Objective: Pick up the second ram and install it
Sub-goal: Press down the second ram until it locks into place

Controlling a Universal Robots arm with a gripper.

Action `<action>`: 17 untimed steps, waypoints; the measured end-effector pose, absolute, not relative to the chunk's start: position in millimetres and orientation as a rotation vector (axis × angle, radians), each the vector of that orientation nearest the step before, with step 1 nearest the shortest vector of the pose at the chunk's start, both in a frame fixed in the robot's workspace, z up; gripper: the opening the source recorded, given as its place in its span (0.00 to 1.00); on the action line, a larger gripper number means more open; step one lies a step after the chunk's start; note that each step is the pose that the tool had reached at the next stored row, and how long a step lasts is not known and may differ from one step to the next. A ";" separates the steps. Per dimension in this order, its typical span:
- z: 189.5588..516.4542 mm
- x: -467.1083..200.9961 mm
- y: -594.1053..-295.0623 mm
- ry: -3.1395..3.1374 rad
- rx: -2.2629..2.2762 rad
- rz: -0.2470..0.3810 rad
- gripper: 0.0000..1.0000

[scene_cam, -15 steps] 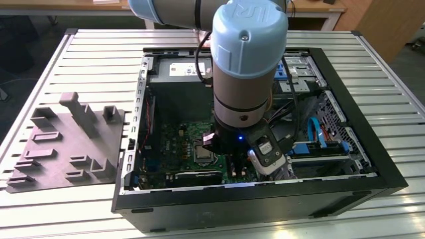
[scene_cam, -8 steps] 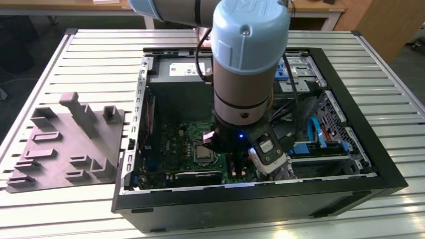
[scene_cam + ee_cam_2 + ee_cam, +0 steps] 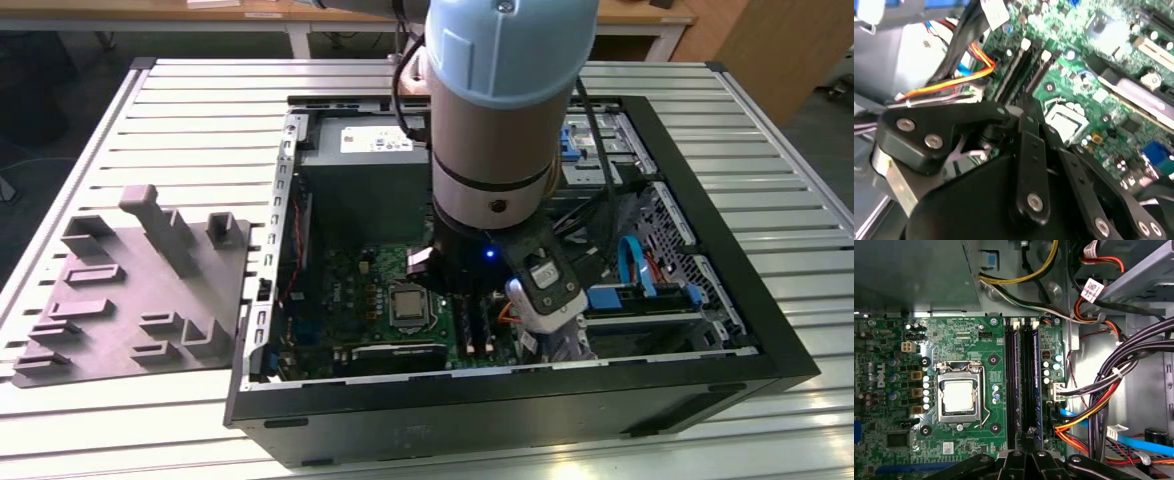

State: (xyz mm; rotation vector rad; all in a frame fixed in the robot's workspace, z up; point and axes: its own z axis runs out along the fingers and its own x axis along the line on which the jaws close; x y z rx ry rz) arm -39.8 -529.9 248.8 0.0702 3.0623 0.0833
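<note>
The second ram [image 3: 1037, 375] is a thin dark stick with a blue edge. It lies lengthwise in the outer of two parallel memory slots on the green motherboard [image 3: 899, 390], beside another stick [image 3: 1013, 380]. My gripper [image 3: 1029, 439] is down at one end of those slots, with its black fingers drawn together right over the sticks. In the second wrist view the gripper [image 3: 1023, 107] closes to a point just above the slots [image 3: 1019, 70]. In the exterior view the arm [image 3: 497, 150] reaches down into the open computer case, over the slots [image 3: 470, 325].
A grey moulded tray [image 3: 120, 300] lies at the exterior view's left of the black case [image 3: 534, 410]. The grey power supply [image 3: 360, 160] sits at the case's far end. The processor socket [image 3: 959, 397] lies beside the slots, and cable bundles [image 3: 1114, 385] crowd their other side.
</note>
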 end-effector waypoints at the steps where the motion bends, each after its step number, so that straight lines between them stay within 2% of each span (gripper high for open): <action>1: 248.9 -39.8 -529.9 3.062 0.070 0.083 0.10; 17: 247.2 -39.9 -497.9 3.062 0.071 0.083 0.10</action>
